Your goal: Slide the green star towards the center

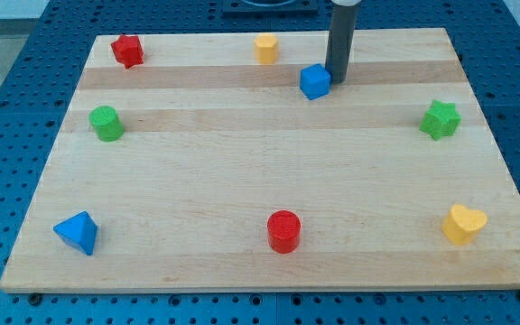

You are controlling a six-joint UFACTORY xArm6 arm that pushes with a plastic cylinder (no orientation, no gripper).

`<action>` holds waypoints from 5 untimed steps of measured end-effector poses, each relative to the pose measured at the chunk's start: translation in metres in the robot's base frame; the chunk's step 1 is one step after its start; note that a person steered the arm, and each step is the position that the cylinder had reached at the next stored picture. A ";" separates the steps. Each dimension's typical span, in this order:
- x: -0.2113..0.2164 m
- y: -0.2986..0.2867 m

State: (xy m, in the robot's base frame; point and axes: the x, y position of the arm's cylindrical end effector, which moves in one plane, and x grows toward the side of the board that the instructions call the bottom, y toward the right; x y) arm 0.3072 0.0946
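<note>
My rod (pixel 341 36) is a straight, round cylinder, dark grey all over, with a dull sheen running down its length (a paler streak of reflected light shows on its left side). It keeps one width from top to bottom. My tip (pixel 337 81) ends flat and blunt. No cables, screws or markings can be made out on it.

You see my tip (pixel 337 81) just right of the blue cube-shaped block (pixel 314 81), apparently touching it, near the wooden board's (pixel 242 181) top edge; the green star-shaped block (pixel 441 119) lies well apart, at the view's right.
</note>
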 end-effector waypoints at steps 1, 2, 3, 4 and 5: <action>0.000 0.028; 0.000 0.089; 0.004 0.137; 0.033 0.155; 0.066 0.167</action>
State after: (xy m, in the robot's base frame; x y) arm 0.3731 0.2618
